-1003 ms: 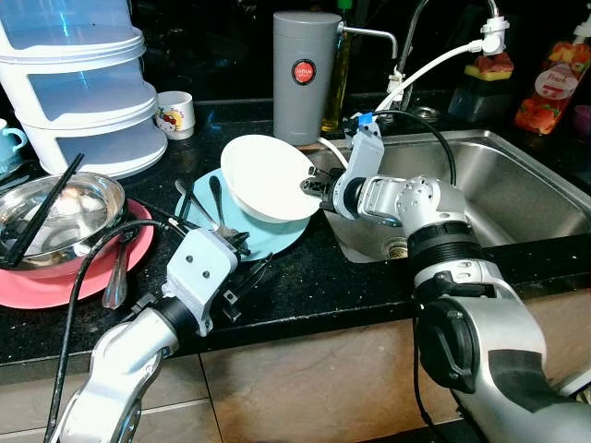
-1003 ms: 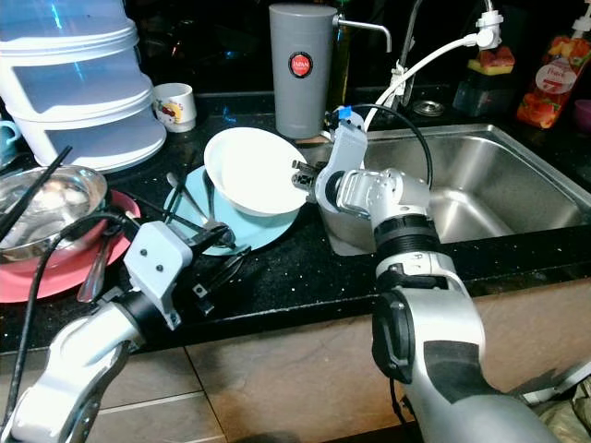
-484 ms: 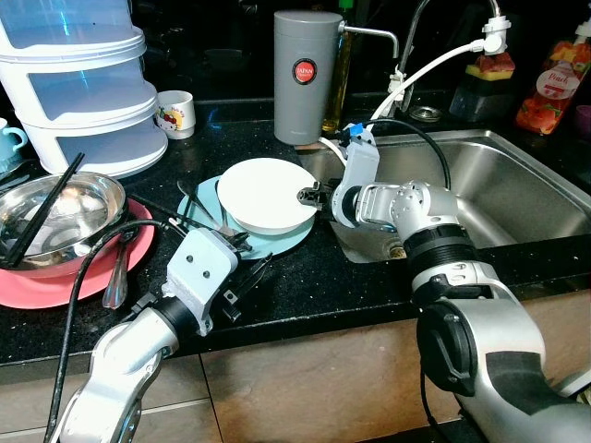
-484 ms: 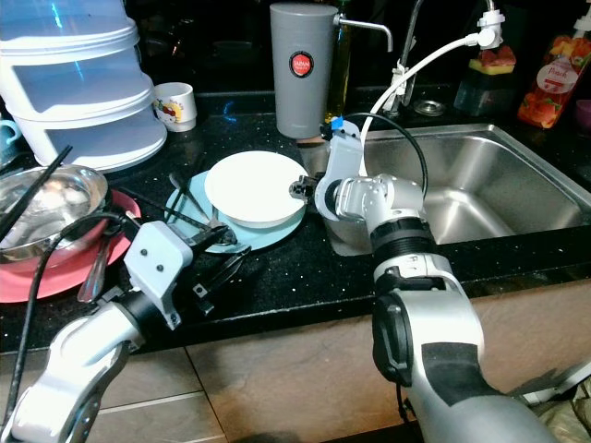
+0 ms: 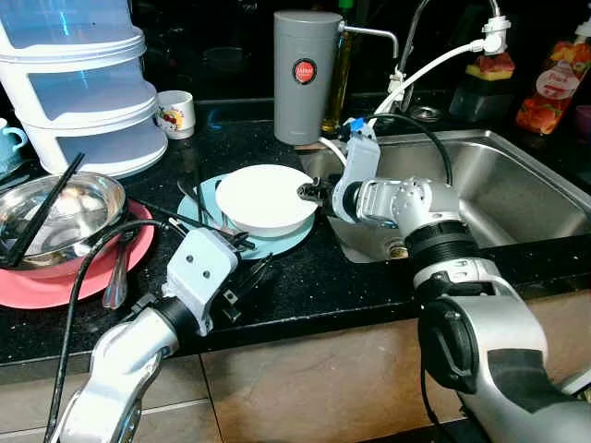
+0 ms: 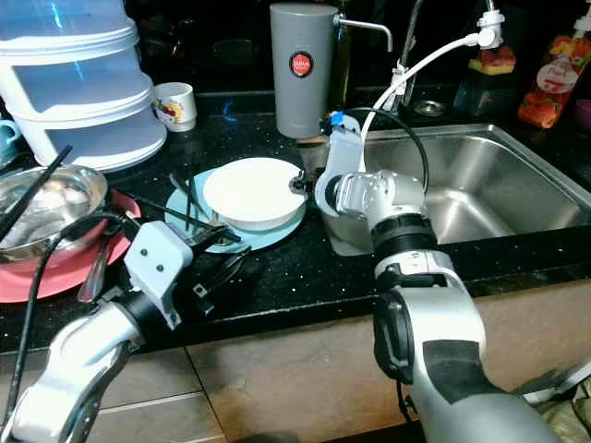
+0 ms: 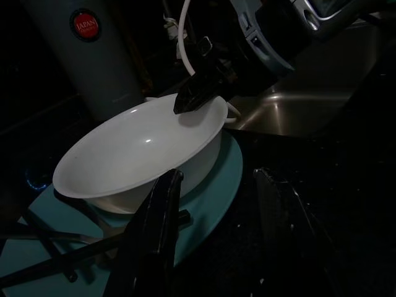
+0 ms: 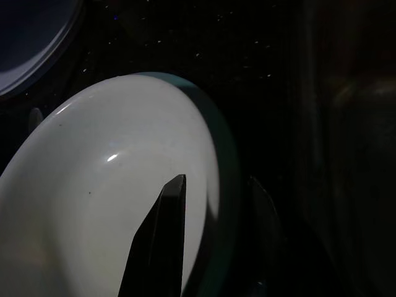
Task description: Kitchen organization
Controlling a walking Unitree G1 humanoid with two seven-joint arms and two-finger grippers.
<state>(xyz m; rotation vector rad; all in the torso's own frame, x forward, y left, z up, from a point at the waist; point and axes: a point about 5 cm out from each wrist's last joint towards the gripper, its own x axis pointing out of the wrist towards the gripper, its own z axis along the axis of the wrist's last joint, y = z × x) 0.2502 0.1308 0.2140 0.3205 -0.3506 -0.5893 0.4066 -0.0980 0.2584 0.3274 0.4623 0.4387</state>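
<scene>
here the right gripper (image 5: pixel 309 190) is open around the white bowl (image 5: pixel 265 197) rim on the teal plate (image 5: pixel 288 242) (spoons (image 5: pixel 191 197) alongside); left gripper (image 7: pixel 216 238) spread.

We cannot see the cutlery (image 5: pixel 191 205) whole — the white bowl (image 5: pixel 266 197) and the teal plate (image 5: pixel 277 242) it sits on cover parts. The right gripper (image 5: pixel 307 191) meets the bowl's rim, its fingertips too small to judge. The stacked white container (image 5: pixel 81 83) is cut off — top edge.

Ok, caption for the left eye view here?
Right gripper is open around the rim of a white bowl resting on a light blue plate, beside the sink.
</scene>
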